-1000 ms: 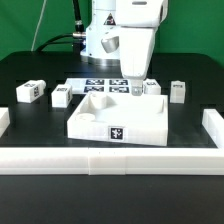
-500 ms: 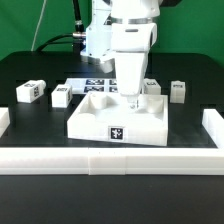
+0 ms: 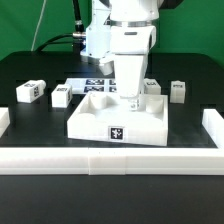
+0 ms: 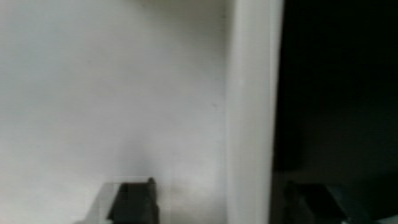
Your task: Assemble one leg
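The large white tray-like part (image 3: 118,120) stands in the middle of the black table, a marker tag on its front face. My gripper (image 3: 131,101) is lowered onto its rear right area. In the wrist view the two dark fingertips (image 4: 132,200) stand apart on either side of the tray's raised white rim (image 4: 253,110), with a gap showing on both sides, so the gripper (image 4: 231,202) is open and holds nothing. Small white legs with tags lie on the table: two at the exterior view's left (image 3: 28,92) (image 3: 62,96), two at the right (image 3: 152,88) (image 3: 178,91).
The marker board (image 3: 98,86) lies flat behind the tray. A low white rail (image 3: 110,160) runs along the front, with short white blocks at the sides (image 3: 214,125) (image 3: 3,120). The robot's base (image 3: 98,40) stands at the back.
The gripper has come down onto the tray's rear right part over the last second; in the last half second it has stayed still. The loose parts have not moved.
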Tool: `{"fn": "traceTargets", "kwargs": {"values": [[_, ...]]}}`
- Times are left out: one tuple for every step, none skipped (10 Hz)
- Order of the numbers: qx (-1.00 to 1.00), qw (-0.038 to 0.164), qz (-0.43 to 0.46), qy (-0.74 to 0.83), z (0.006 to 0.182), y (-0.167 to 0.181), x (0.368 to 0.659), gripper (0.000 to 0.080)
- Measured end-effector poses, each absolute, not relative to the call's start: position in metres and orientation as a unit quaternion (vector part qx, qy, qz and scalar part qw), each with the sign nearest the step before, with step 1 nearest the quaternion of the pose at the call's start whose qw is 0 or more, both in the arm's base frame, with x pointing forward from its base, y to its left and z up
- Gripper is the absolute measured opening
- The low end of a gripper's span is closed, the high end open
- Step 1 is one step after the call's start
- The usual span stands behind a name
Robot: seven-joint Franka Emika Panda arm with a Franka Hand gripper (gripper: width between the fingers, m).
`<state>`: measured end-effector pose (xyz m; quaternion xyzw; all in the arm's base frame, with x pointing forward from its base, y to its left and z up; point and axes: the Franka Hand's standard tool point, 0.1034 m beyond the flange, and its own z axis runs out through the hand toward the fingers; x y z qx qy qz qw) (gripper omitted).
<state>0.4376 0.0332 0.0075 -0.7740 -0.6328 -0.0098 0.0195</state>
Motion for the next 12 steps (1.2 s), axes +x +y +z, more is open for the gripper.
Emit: {"fn": "traceTargets", "kwargs": {"values": [[-0.774, 0.020, -0.010, -0.633, 0.008, 0.033, 0.438, 0.0190], [-0.774, 0.020, -0.010, -0.633, 0.007, 0.033, 0.437, 0.0190], [-0.774, 0.020, -0.010, -0.633, 0.008, 0.033, 0.438, 0.0057], [-0.774, 0.020, -0.010, -0.633, 0.008, 0.033, 0.438, 0.0057], [-0.774, 0.020, -0.010, -0.633, 0.008, 0.033, 0.438, 0.0057], [-0.774, 0.020, -0.010, -0.633, 0.008, 0.033, 0.438, 0.0057], [-0.774, 0.020, -0.010, -0.633, 0.008, 0.033, 0.438, 0.0057], [-0.774, 0.020, -0.010, -0.633, 0.008, 0.033, 0.438, 0.0057], [-0.774, 0.020, -0.010, -0.633, 0.008, 0.033, 0.438, 0.0057], [-0.774, 0.020, -0.010, -0.633, 0.008, 0.033, 0.438, 0.0058], [-0.757, 0.019, -0.008, -0.654, 0.008, 0.033, 0.441, 0.0058], [-0.743, 0.017, -0.011, -0.669, 0.008, 0.035, 0.448, 0.0058]]}}
